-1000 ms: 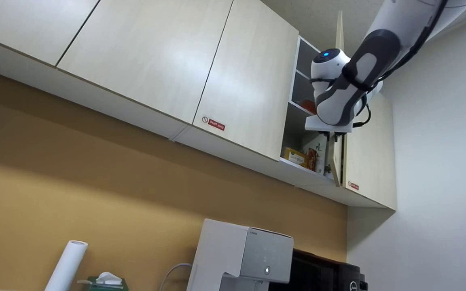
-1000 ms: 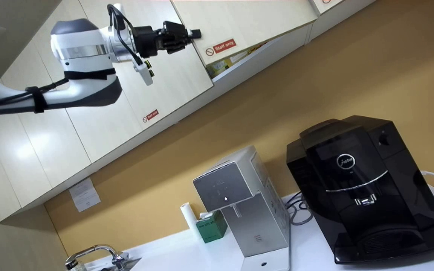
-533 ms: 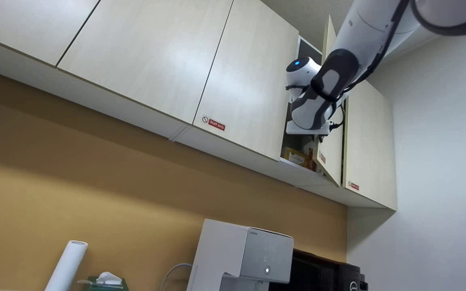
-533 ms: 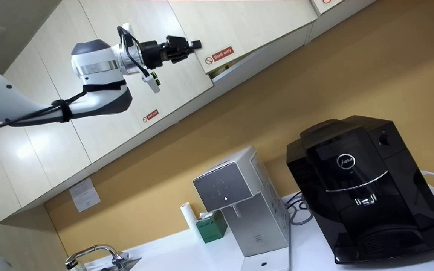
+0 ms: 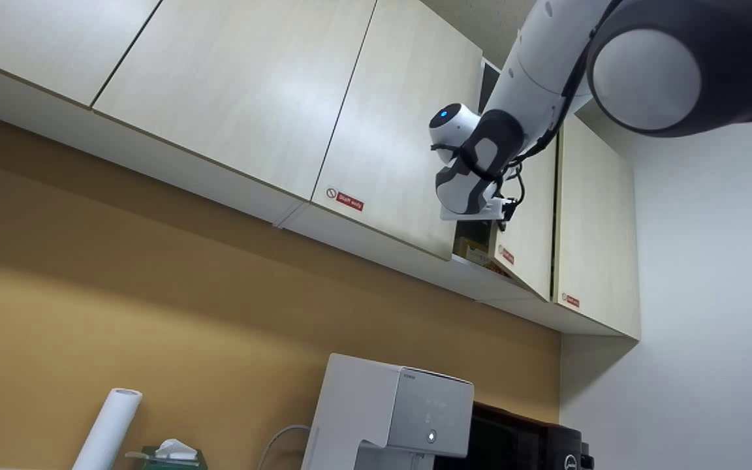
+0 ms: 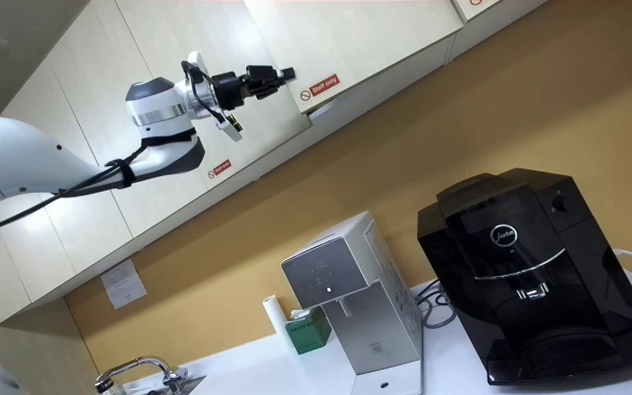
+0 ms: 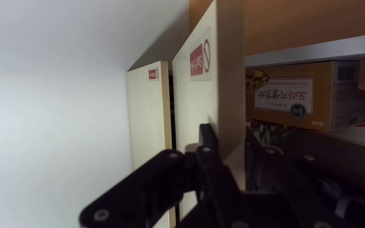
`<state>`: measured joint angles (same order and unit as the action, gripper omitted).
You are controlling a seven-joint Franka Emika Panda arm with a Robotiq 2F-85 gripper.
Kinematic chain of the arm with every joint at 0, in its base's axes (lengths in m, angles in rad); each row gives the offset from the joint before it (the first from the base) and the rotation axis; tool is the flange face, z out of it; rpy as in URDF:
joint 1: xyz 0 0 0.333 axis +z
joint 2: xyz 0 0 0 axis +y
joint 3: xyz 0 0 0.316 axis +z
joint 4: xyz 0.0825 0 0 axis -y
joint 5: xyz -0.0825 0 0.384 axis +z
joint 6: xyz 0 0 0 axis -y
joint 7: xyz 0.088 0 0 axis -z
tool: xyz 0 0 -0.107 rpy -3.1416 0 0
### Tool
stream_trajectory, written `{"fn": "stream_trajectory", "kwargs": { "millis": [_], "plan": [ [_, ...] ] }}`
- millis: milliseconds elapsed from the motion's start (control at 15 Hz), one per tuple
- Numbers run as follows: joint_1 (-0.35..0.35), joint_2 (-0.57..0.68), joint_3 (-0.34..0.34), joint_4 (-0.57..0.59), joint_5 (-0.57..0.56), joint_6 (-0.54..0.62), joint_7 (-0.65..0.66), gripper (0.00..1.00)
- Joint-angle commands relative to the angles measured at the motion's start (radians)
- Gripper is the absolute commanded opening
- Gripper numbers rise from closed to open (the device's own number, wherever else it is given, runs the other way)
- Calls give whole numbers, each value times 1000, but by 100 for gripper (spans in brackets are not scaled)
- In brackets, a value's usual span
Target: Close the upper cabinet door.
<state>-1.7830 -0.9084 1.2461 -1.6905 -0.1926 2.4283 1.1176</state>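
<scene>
Kitchen wall (image 5: 219, 294): mustard-tan, under a row of pale cabinets (image 5: 232, 85).
Arm (image 6: 157, 156): shifted in the closing direction over the last second, so still driving the swing, apparently.
Upper cabinet door (image 5: 531, 238): next to the corner door (image 5: 601, 254), partway open. Swung further in just now, so getting there tbh, but not done yet.
Gripper (image 7: 229, 134): pinching the door's free edge from both faces, going by the wrist view. Probably needs to slide off before the final push, or risk a jam.
Yellow-brown box (image 7: 293, 98): easy to spot inside from the wrist, totally lost behind the door's front face (image 6: 376, 38) in an exterior view.
Red "Staff only" sticker (image 6: 324, 85): crisp in an exterior view, upside down from the wrist.
</scene>
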Motion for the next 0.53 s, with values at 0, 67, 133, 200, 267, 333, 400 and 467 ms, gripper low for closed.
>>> {"fn": "stream_trajectory", "kwargs": {
  "millis": [0, 67, 133, 200, 267, 333, 400, 467],
  "plan": [
    [-55, 23, 70, 48, 78, 34, 14, 0],
    [-55, 30, 74, 54, 91, 26, -4, 26],
    [-54, 36, 78, 58, 100, 26, -21, 26],
    [-53, 45, 83, 61, 122, 39, -32, 30],
    [-47, 63, 101, 55, 152, 61, -48, 39],
    [-45, 79, 117, 50, 174, 86, -64, 49],
    [-42, 97, 132, 45, 194, 102, -84, 61],
    [-36, 116, 143, 41, 213, 112, -105, 70]
  ]
}}
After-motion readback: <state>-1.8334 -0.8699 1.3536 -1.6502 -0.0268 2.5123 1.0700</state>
